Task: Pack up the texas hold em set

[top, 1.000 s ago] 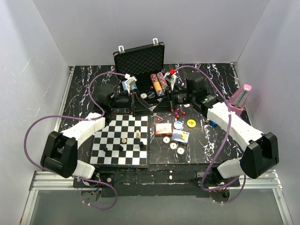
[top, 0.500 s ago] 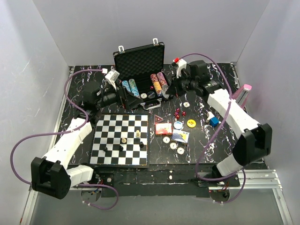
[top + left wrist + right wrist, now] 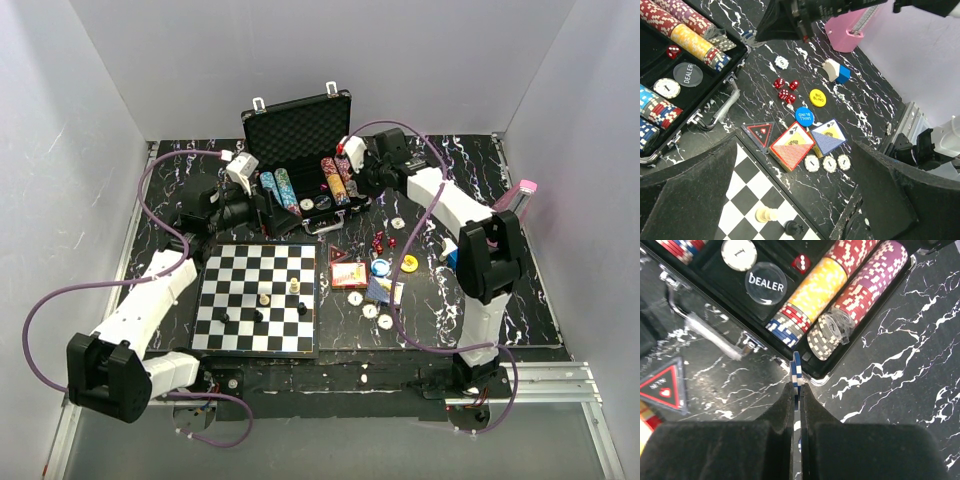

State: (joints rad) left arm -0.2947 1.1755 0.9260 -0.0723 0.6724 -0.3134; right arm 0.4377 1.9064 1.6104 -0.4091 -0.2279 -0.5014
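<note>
Pale grey walls (image 3: 200, 60) box in a black, white-veined desk (image 3: 530, 300); the open case (image 3: 297, 125) sits at its back, centre. The left end effector (image 3: 790, 200) gapes wide and empty, while the right end effector (image 3: 796, 395) pinches two blue-white chips (image 3: 796, 371) beside the case.

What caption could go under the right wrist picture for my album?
Right gripper pinching two blue-and-white poker chips edge-on at the front rim of the open case, beside the chip rows.

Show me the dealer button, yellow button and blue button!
dealer button (image 3: 766, 283): right wrist view, on its lettering.
yellow button (image 3: 818, 96): left wrist view, on its lettering.
blue button (image 3: 804, 116): left wrist view, on its lettering.
</note>
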